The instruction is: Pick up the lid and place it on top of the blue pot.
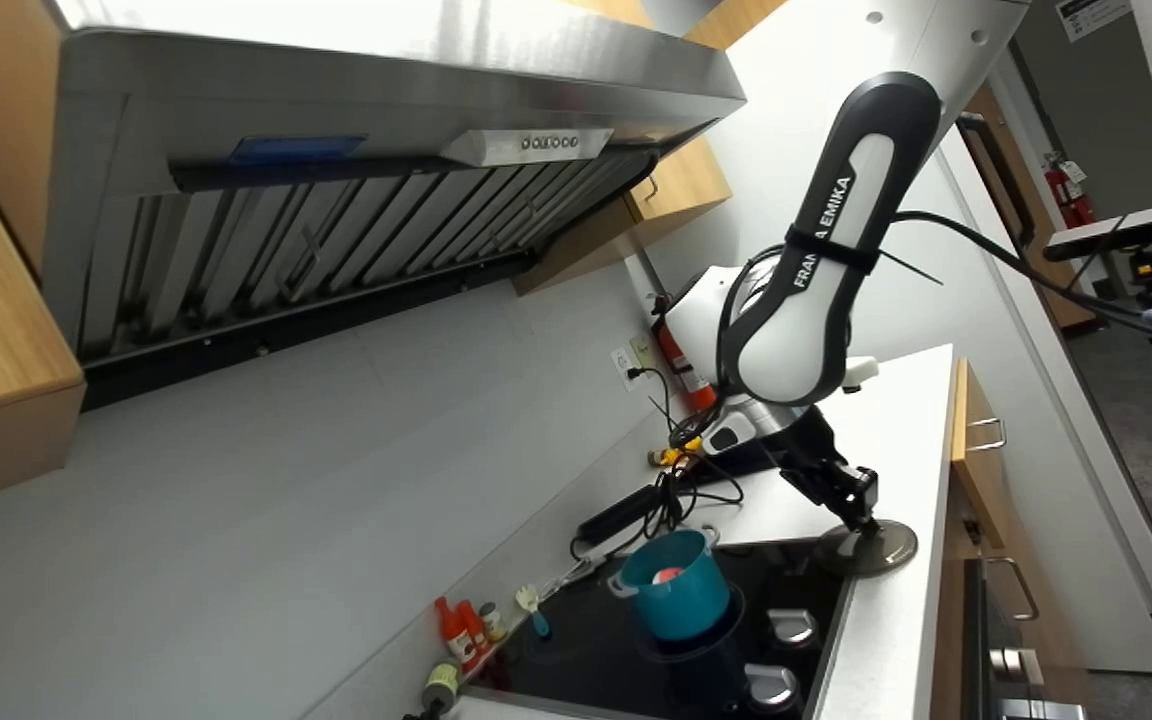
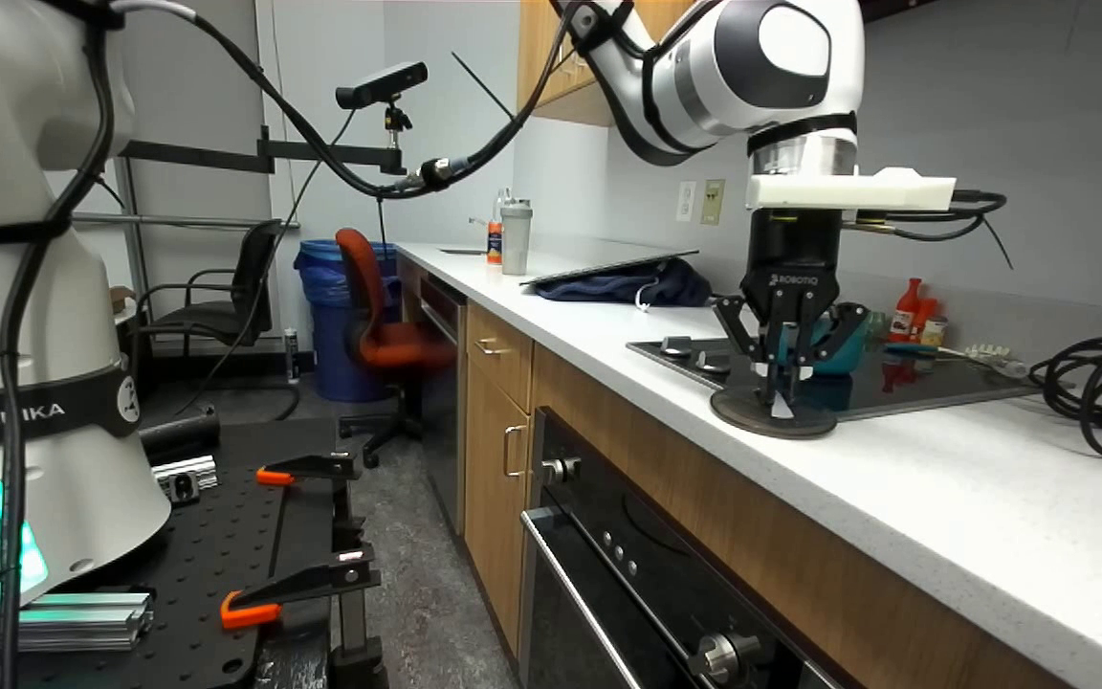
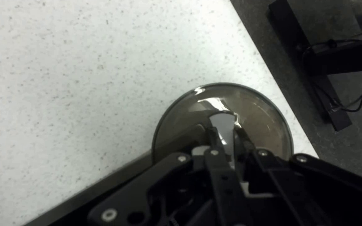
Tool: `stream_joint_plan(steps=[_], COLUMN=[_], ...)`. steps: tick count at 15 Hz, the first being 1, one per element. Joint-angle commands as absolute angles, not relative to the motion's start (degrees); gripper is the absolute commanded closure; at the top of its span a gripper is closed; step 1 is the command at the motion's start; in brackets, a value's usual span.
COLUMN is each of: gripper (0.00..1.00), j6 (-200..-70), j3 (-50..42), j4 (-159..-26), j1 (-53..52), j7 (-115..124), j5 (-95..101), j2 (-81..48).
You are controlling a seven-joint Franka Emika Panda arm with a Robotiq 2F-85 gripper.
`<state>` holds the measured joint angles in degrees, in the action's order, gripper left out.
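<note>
Lid (image 3: 253, 117): round, flat, smoky-grey, see-through, dark rim. Reads as glass, so expect it stiff, some weight for its size, slick on the face, liable to chip if the rim knocks something. Best hold is the silvery handle (image 3: 223, 121) at centre; pinch it square, else the disc may swing or twist. End effector (image 3: 226, 133) is right there: black fingers on both sides of the handle, clamped on it by the look of the wrist view. So lid sits directly under the fingertips, lower right of centre in that frame, apparently flat on the white speckled worktop (image 3: 105, 78) and lapping the corner of the black cooktop (image 1: 576, 650). Can't tell if it's slightly lifted. Round, straight-sided teal-blue pot (image 1: 688, 605) stands apart, uncovered, left of the lid in the lower half of an exterior view.
</note>
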<state>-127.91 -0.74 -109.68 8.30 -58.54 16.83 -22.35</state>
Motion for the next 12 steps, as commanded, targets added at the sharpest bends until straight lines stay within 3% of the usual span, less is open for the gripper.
stream_joint_plan(steps=[1, 12], gripper=[0.96, 0.96], j6=[-126.87, -126.86], j3=[-0.85, -1.23], j4=[-108.50, -104.69], j1=[8.01, 7.75], j7=[-58.56, -54.18], j5=[15.71, 14.32], j2=[-23.18, -21.29])
